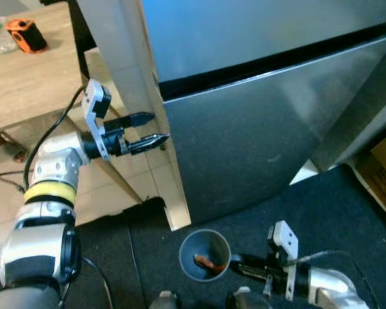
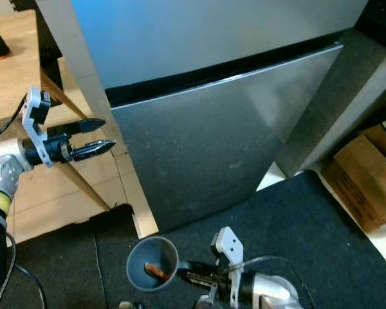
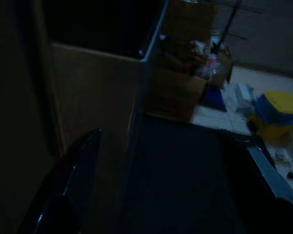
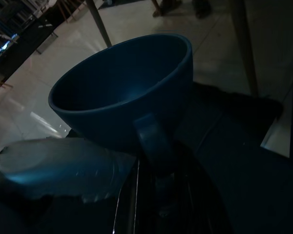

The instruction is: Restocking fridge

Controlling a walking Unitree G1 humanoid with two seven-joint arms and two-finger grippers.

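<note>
The left end effector is raised at the fridge's left edge, its two black fingers parted a little, tips a little below the dark seam between the upper and lower doors of the fridge. The right end effector is low and near, over the dark mat, clamped on the handle of a blue cup with something orange inside. The fridge doors are closed. Far left stands a wooden bench carrying an orange object. A cardboard box sits on the right.
</note>
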